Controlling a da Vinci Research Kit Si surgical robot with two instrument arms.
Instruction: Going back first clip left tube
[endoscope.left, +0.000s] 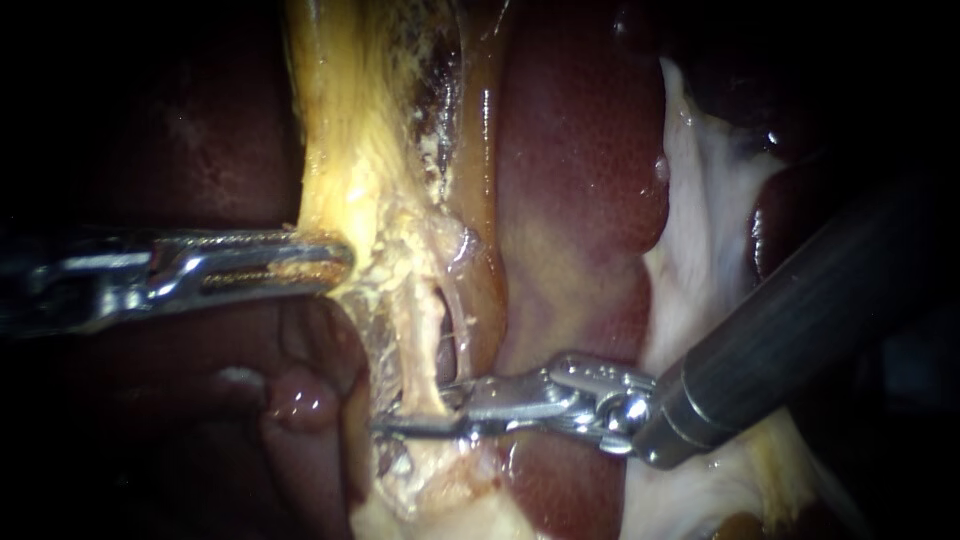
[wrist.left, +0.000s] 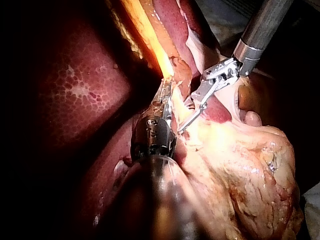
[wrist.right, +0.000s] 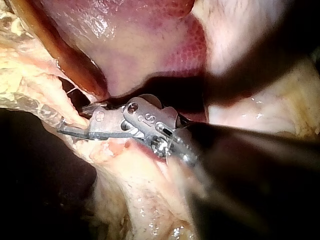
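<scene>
**Position of the task's thing.** The left tube (endoscope.left: 412, 340) is the thicker pale strand running nearly upright in the endoscope view, below the yellow tissue (endoscope.left: 340, 150). A thinner strand (endoscope.left: 458, 320) lies just beside it, with a narrow window between them. The liver (endoscope.left: 580, 180) lies behind and to the right.

**Right instrument.** The right instrument (endoscope.left: 415, 412) is the nearer of the two to the tube. Its jaws stand apart, with the lower end of the left tube passing between them. Whether both jaws touch the tube cannot be told. No clip can be made out on the tube.

**Governing relation.** The jaws' long axis runs nearly level, crossing the tube's axis at about a right angle. Backing out probably calls for travel along the jaw axis, toward the shaft side, so that neither jaw drags the tube.

**Left instrument.** The left instrument (endoscope.left: 320, 262) has its jaws closed on the edge of the yellow tissue, holding it leftward.

**Markings.** No brand or label shows on the tissue or surroundings.
</scene>
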